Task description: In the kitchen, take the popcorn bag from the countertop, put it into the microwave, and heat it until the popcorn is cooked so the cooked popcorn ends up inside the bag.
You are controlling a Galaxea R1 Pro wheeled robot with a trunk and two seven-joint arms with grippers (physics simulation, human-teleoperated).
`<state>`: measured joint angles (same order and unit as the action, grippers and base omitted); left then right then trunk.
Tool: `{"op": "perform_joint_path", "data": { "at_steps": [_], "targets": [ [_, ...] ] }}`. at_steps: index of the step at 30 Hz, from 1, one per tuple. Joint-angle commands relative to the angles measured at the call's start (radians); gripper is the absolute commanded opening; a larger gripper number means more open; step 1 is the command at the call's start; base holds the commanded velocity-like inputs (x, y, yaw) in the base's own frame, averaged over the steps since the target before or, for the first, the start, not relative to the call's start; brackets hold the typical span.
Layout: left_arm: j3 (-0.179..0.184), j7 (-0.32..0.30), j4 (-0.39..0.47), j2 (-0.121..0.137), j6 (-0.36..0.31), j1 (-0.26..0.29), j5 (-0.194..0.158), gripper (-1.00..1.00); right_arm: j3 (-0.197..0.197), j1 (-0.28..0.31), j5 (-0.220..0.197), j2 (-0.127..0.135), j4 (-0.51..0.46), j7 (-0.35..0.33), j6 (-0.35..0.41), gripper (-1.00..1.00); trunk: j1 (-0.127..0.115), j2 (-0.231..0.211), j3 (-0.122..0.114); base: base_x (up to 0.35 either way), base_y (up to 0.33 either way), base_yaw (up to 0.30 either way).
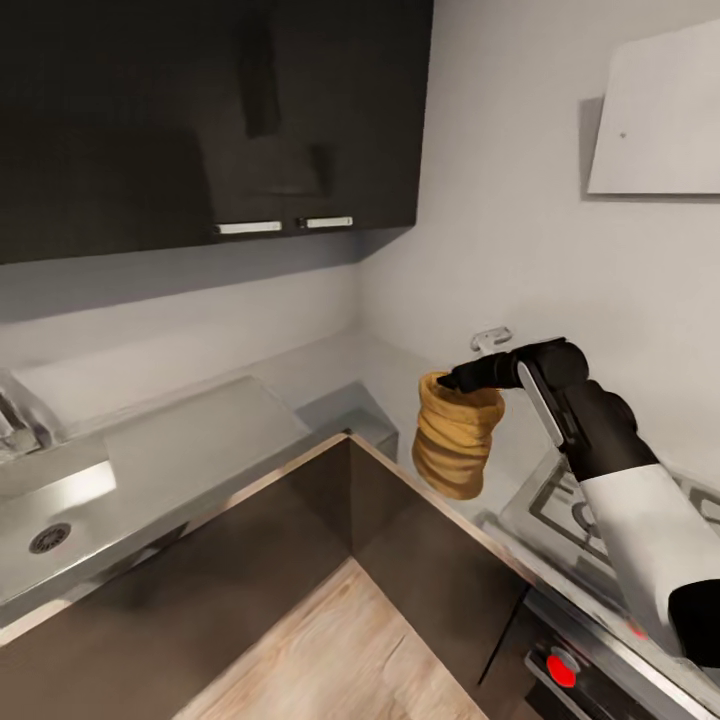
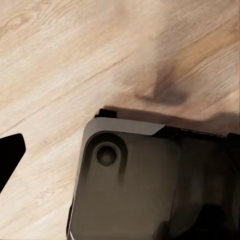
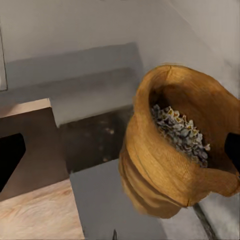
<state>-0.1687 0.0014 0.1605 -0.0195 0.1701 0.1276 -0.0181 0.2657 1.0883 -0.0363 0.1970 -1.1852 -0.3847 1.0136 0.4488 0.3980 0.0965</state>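
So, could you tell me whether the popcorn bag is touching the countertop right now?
Touching. In the head view the popcorn bag stands at the right gripper, its base resting on the countertop.

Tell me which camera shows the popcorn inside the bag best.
The right wrist view: it looks into the popcorn bag, showing the popcorn heaped inside. The head view shows the right gripper open at the bag's rim, contents hidden.
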Motion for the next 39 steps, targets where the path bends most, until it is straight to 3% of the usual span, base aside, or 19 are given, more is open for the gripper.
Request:
{"op": "perform_joint_path", "data": {
  "at_steps": [1, 7, 14, 19, 22, 27, 36, 37, 39],
  "targets": [
    [-0.003, 0.000, -0.001, 0.000, 0.003, 0.001, -0.002, 1.00, 0.002, 0.002, -0.004, 0.003, 0.003, 0.001, 0.005, 1.00, 0.001, 0.002, 0.002, 0.344, -0.094, 0.283],
    [-0.004, 0.000, -0.001, 0.000, 0.003, 0.001, -0.002, 1.00, 0.002, 0.056, -0.001, 0.018, 0.119, -0.008, 0.007, 1.00, 0.001, 0.002, 0.002, 0.344, -0.115, 0.283],
    [-0.004, 0.000, -0.001, 0.000, 0.015, -0.002, -0.002, 1.00, 0.033, 0.178, 0.002, 0.110, 0.341, -0.112, 0.004, 1.00, 0.001, 0.002, 0.002, 0.340, -0.127, 0.283],
    [-0.003, 0.000, -0.001, 0.000, 0.052, -0.013, -0.002, 1.00, 0.130, 0.179, 0.002, 0.127, 0.353, -0.120, 0.003, 1.00, 0.001, 0.002, 0.002, 0.055, -0.018, 0.106],
    [-0.004, 0.000, -0.001, 0.000, 0.054, -0.014, -0.002, 1.00, 0.153, 0.176, 0.002, 0.140, 0.352, -0.148, 0.003, 1.00, 0.001, 0.002, 0.002, 0.005, -0.002, 0.010],
    [-0.003, 0.000, -0.001, 0.000, 0.054, -0.014, -0.002, 1.00, 0.155, 0.177, 0.003, 0.197, 0.345, -0.193, 0.004, 1.00, 0.001, 0.002, 0.002, 0.001, 0.000, 0.084],
    [-0.003, 0.000, -0.001, 0.000, 0.054, -0.014, -0.001, 1.00, 0.160, 0.176, 0.006, 0.272, 0.355, -0.198, 0.003, 1.00, 0.001, 0.002, 0.002, 0.000, 0.000, 0.199],
    [-0.003, 0.000, -0.001, 0.000, 0.054, -0.014, -0.001, 1.00, 0.178, 0.173, 0.057, 0.286, 0.358, -0.198, 0.000, 1.00, 0.001, 0.002, 0.002, 0.000, 0.000, 0.006],
    [-0.003, 0.000, -0.001, 0.000, 0.054, -0.014, 0.000, 1.00, 0.180, 0.172, 0.094, 0.304, 0.362, -0.198, -0.004, 1.00, 0.001, 0.002, 0.002, 0.000, 0.000, 0.002]
  ]
}}
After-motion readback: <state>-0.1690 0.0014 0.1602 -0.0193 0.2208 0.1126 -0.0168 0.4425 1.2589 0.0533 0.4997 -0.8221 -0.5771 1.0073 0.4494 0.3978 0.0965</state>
